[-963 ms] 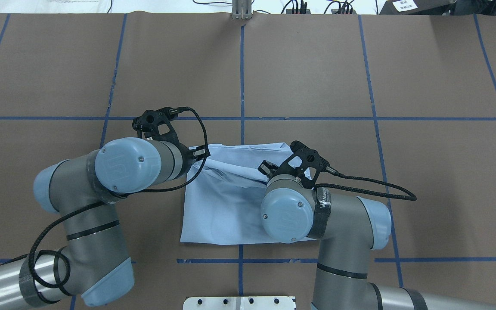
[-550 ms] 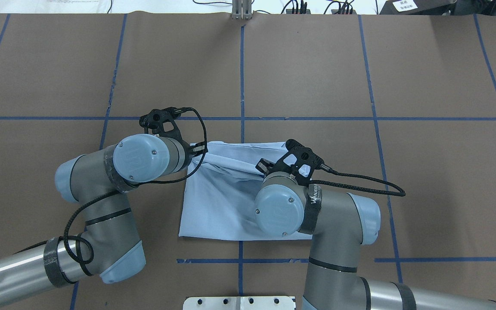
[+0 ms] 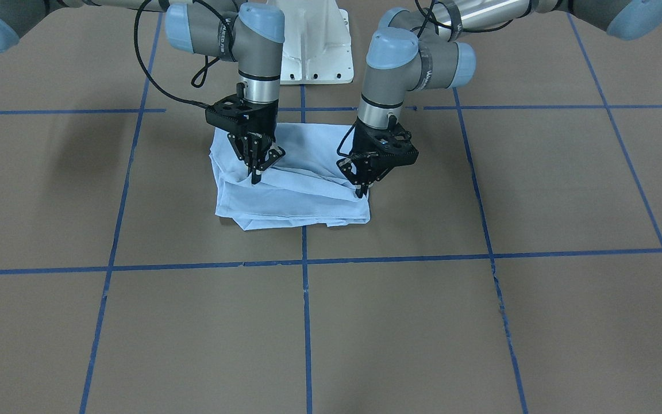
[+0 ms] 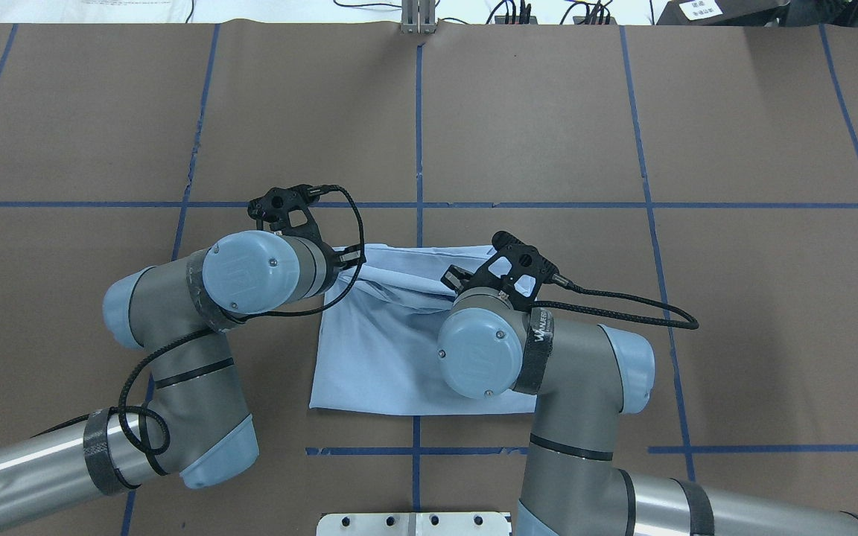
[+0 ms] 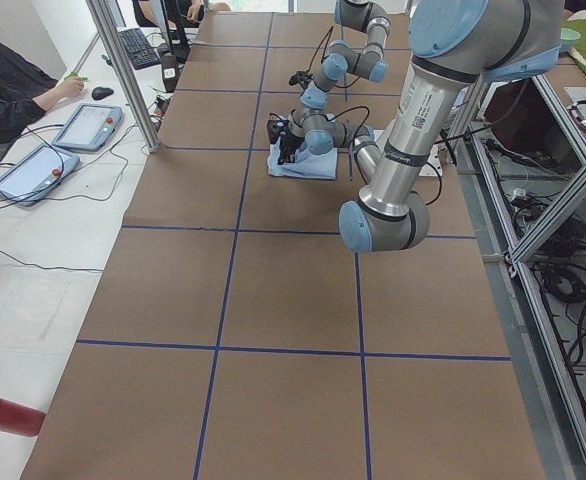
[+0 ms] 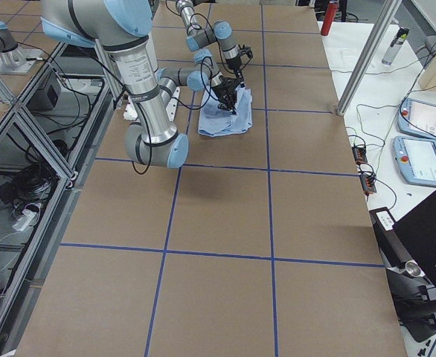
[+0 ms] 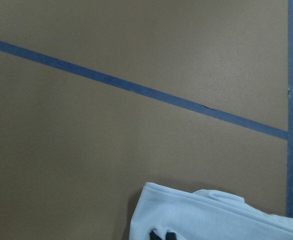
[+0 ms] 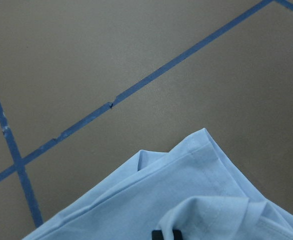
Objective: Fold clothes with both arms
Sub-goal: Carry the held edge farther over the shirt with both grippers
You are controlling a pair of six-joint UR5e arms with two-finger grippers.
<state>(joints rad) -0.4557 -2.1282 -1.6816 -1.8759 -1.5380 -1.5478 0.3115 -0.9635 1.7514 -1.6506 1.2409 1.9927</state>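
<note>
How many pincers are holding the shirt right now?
2. The right pincer pinches a raised fold of the T-shirt on the front-facing view's left. The left pincer pinches its edge on that view's right. Neither is hidden.

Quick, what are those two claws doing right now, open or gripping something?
Left gripper: closed, pinching the light blue T-shirt.
Right gripper: closed, pinching the same T-shirt.

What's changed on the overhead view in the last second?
The left gripper shifted inward, toward the right arm, and slightly away from the robot. The right gripper also shifted inward and slightly away. The near edge of the shirt slid a little away from the robot. Nothing was let go: both grippers stay shut on the cloth.
</note>
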